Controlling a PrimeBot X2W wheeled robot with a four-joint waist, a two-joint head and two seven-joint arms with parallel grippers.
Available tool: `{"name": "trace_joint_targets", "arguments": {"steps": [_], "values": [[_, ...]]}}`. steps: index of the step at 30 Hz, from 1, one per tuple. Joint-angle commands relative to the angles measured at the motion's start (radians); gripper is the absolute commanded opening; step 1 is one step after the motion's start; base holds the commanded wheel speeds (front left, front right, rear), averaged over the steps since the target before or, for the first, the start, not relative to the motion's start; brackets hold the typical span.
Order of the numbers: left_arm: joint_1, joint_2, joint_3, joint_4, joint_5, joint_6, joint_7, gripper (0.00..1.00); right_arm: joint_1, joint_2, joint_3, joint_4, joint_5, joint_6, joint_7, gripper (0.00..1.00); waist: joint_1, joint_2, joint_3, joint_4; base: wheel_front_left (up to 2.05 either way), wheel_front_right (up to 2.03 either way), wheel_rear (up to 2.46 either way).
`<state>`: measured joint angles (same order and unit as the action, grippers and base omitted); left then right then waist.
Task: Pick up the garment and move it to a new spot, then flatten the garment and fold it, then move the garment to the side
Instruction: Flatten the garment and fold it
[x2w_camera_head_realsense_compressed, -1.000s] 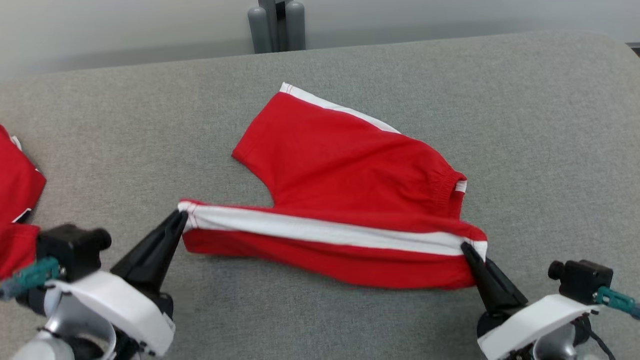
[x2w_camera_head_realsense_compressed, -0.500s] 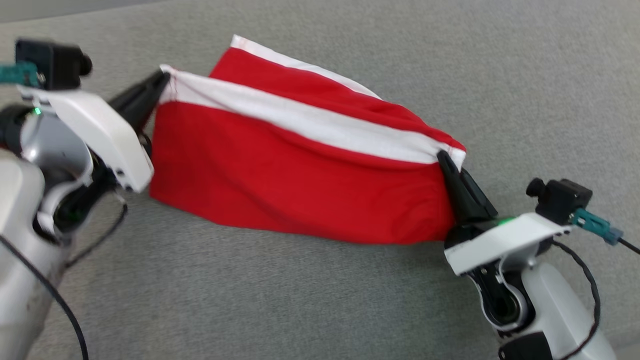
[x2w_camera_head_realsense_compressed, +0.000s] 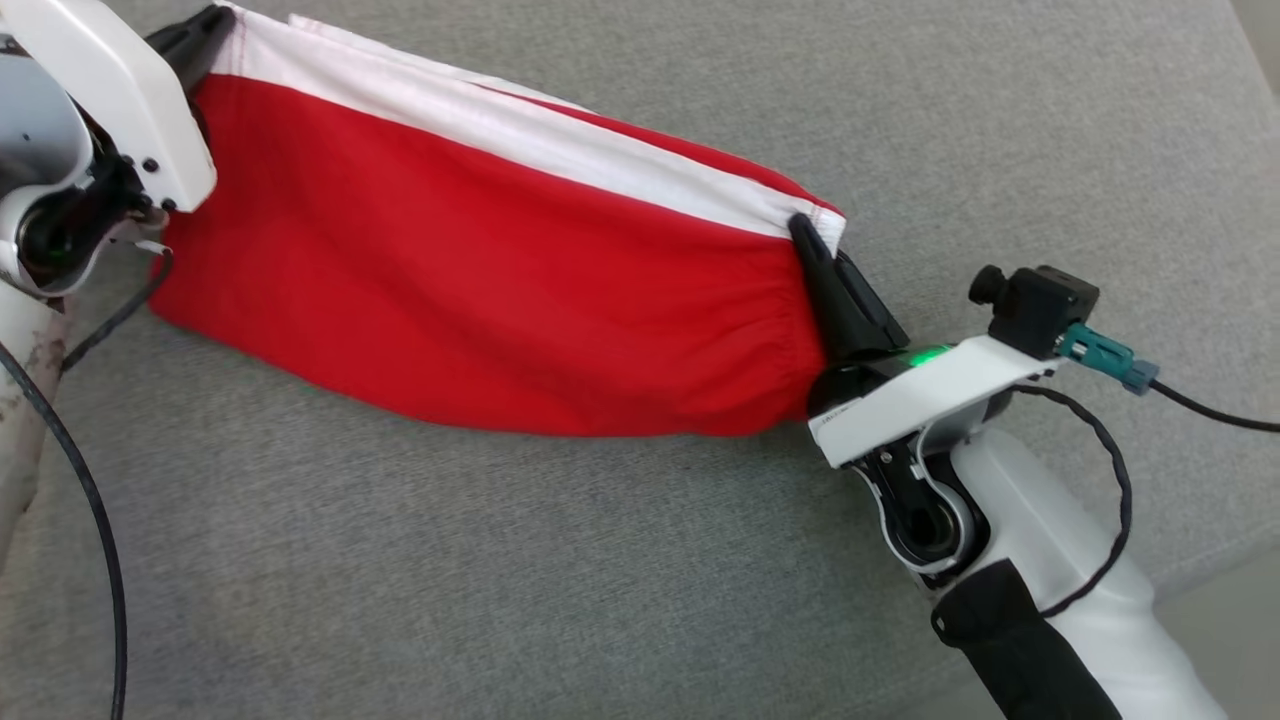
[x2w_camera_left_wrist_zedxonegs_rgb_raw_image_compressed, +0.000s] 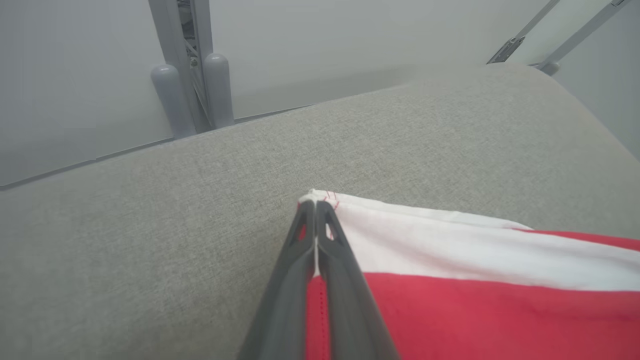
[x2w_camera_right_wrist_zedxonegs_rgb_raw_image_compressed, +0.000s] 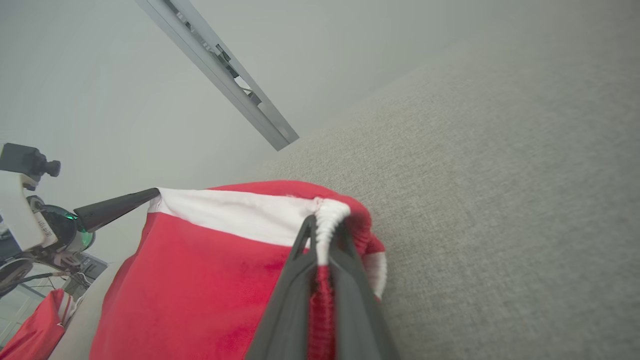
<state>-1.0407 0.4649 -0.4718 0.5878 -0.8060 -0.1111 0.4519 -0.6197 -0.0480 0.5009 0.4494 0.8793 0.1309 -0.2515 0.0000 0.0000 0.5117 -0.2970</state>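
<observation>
Garment (x2w_camera_head_realsense_compressed: 480, 300) taut — left gripper (x2w_camera_head_realsense_compressed: 213, 20), right gripper (x2w_camera_head_realsense_compressed: 806, 228) pinching ends

The garment (x2w_camera_head_realsense_compressed: 480, 290) is a pair of red shorts with a broad white stripe along its upper edge and a gathered elastic waistband at its right end. It stretches long and taut, slanting from far left to near right. The left claw (x2w_camera_head_realsense_compressed: 205, 25) pinches its far left corner and the right claw (x2w_camera_head_realsense_compressed: 805, 235) its waistband corner, and the red cloth hangs down to the grey bench (x2w_camera_head_realsense_compressed: 500, 600).
</observation>
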Motion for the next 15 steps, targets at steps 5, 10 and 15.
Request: {"name": "trace_joint_targets", "arguments": {"steps": [5,10,15], "values": [[-0.06,-0.001,-0.018,0.108,0.009,-0.012,-0.029,0.0,-0.057,-0.005,0.059,0.032,0.047,0.0,-0.016,0.0,0.0,0.0,0.032,-0.044,0.0,0.0,0.0],[-0.089,-0.015,-0.042,0.171,-0.002,-0.02,-0.072,0.0,-0.074,-0.005,0.081,0.03,0.069,0.0,-0.015,0.8,0.0,0.0,0.042,-0.052,0.0,0.0,0.0],[-0.1,-0.032,-0.066,0.212,-0.022,-0.02,-0.093,0.86,-0.034,-0.005,0.057,0.013,0.032,0.0,-0.015,1.0,0.0,0.0,0.038,-0.043,0.0,0.0,0.0]]}}
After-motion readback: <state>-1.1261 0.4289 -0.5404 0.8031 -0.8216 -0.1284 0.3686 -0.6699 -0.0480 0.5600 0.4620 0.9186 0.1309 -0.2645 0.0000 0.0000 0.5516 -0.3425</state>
